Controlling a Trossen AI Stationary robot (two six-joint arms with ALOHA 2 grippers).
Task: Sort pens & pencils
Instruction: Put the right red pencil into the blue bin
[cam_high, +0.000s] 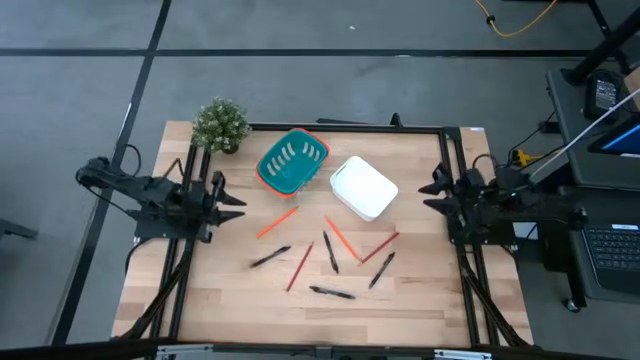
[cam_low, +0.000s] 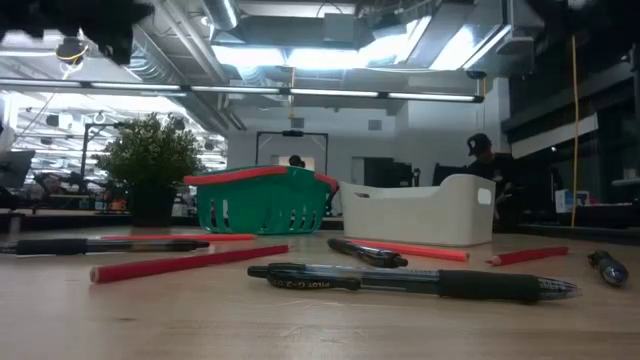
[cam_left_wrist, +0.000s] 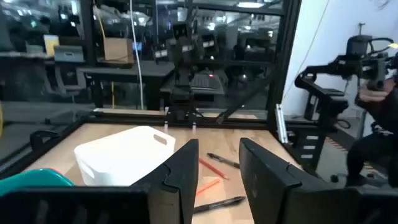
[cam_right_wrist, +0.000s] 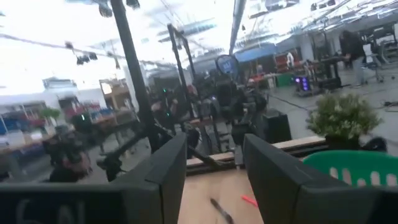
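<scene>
Several black pens lie flat on the wooden table, among them one (cam_high: 270, 257), one (cam_high: 330, 252) and one (cam_high: 332, 292), which is nearest in the low view (cam_low: 400, 281). Several orange-red pencils lie flat among them, such as one (cam_high: 277, 222), one (cam_high: 300, 266) and one (cam_high: 342, 236). My left gripper (cam_high: 238, 198) (cam_left_wrist: 219, 144) hovers open above the table's left edge, pointing level toward the table's right. My right gripper (cam_high: 430, 190) (cam_right_wrist: 216, 140) hovers open above the right edge, pointing toward the left. Neither has anything between its fingers.
A teal basket with an orange rim (cam_high: 292, 162) and a white bin (cam_high: 364, 187) stand at the far middle of the table. A small potted plant (cam_high: 220, 124) stands at the far left corner. A black frame (cam_high: 350, 127) runs along the table's edges.
</scene>
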